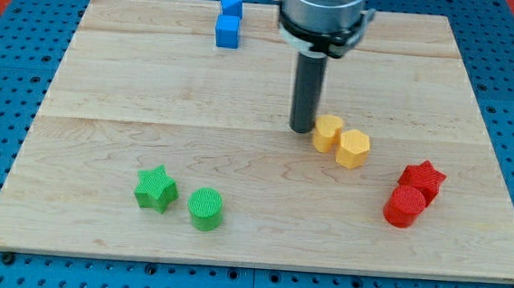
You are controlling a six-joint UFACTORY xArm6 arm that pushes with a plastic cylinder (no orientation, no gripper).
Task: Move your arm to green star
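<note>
Camera view: my tip (302, 129) sits just left of yellow blocks (328, 133), green star (156, 189) well off toward bottom-left, untouched; no gripper fitted, approach mostly left.

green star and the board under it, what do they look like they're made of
The green star looks like matte plastic, possibly 3D printed: fine ridged lines run across its top and it shows no glare. The board looks like pale unvarnished or lightly finished wood: visible grain and long seams between planks, with only a soft sheen. Neither can be confirmed by sight alone.
</note>
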